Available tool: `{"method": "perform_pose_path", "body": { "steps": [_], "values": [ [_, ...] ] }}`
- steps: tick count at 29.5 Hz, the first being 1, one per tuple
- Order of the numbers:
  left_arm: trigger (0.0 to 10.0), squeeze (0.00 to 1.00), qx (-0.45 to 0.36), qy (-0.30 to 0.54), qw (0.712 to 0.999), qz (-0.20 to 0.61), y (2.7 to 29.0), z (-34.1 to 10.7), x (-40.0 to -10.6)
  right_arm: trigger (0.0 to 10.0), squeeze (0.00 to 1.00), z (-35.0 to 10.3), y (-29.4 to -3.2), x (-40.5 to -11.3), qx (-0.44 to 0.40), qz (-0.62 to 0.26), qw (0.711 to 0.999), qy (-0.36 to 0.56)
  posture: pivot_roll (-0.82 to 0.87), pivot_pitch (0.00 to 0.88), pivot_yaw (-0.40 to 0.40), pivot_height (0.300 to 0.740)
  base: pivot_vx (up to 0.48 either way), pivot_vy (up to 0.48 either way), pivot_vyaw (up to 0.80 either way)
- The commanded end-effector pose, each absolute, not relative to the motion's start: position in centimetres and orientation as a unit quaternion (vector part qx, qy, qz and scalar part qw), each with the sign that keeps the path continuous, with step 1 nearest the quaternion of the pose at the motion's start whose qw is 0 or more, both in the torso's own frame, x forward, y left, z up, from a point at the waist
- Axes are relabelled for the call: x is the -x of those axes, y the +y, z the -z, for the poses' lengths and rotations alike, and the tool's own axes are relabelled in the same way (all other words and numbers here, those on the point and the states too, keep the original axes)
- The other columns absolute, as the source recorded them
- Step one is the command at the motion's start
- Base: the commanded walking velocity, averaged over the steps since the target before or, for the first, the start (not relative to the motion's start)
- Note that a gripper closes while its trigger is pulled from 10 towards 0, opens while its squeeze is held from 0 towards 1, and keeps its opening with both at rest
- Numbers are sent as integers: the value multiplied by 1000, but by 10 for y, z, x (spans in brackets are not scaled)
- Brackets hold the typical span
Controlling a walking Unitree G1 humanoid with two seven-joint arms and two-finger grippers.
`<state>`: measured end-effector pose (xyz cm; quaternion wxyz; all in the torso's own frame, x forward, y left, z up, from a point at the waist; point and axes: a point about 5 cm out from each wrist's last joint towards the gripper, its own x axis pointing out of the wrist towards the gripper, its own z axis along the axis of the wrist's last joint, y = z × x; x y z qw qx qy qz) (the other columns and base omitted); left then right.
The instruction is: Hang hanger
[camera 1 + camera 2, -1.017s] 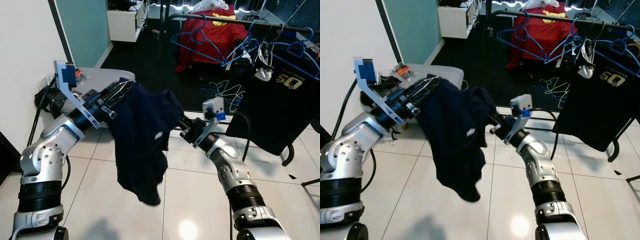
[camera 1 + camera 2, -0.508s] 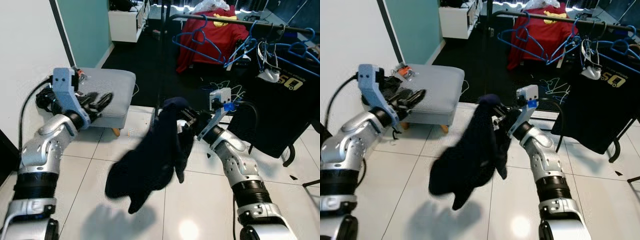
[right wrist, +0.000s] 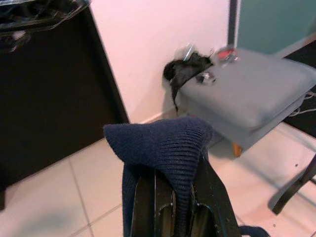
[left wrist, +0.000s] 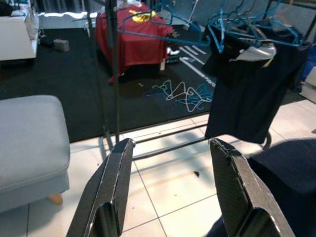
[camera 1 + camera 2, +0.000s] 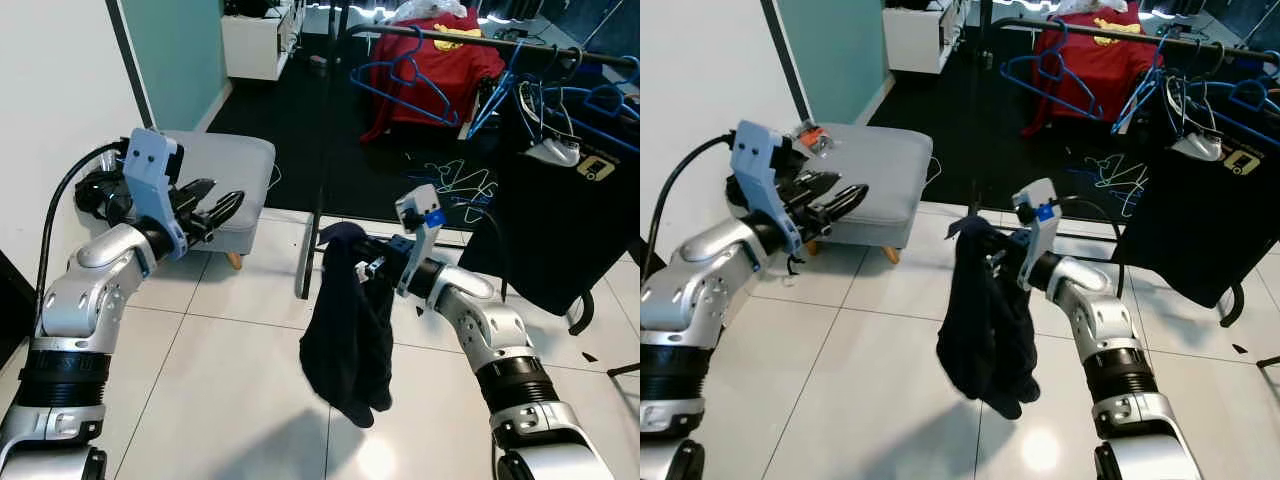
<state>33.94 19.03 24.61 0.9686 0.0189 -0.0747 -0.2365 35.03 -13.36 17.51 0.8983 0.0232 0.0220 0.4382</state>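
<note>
Fingers of the right gripper (image 5: pixel 372 268) are closed on the collar of a dark navy sweater (image 5: pixel 348 330), whose ribbed edge is draped over the fingertips in the right wrist view while the body hangs free above the white tiled floor (image 5: pixel 220 380). No hanger can be made out inside the garment. The left gripper (image 5: pixel 218 207) is held apart and empty, its fingers spread wide, near the grey footstool (image 5: pixel 225 160). The clothes rail (image 5: pixel 470 40), with blue hangers (image 5: pixel 400 75) and a black T-shirt (image 5: pixel 545 210), stands well beyond the sweater. For the hanging to be done well, the grip should be kept firm, the garment raised clear of the floor, and carried towards a bare stretch of rail.
</note>
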Motion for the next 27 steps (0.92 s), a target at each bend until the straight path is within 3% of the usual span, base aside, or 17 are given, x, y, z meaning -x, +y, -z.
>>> {"method": "perform_pose_path", "body": {
  "steps": [1,7,8,12,27],
  "values": [
    [10000,0,-16,-61,970,234,189,-239,-340,0,0,-175,-132,-349,-19,-449,893,26,68,78,-53,740,0,0,0],
    [10000,0,-17,-61,967,246,187,-235,-336,0,0,-180,-130,-349,-6,-462,887,23,64,98,-65,740,0,0,0],
    [10000,1000,-11,-59,962,268,183,-233,-332,0,0,-181,-131,-351,-4,-463,886,21,60,105,-70,740,0,0,0],
    [10000,1000,16,-52,934,352,167,-228,-311,0,0,-189,-130,-348,6,-503,864,19,33,112,-73,740,0,0,0],
    [10000,1000,37,-67,891,447,139,-226,-298,0,0,-214,-142,-337,24,-584,811,19,-32,102,-16,740,0,0,0]
  ]
}}
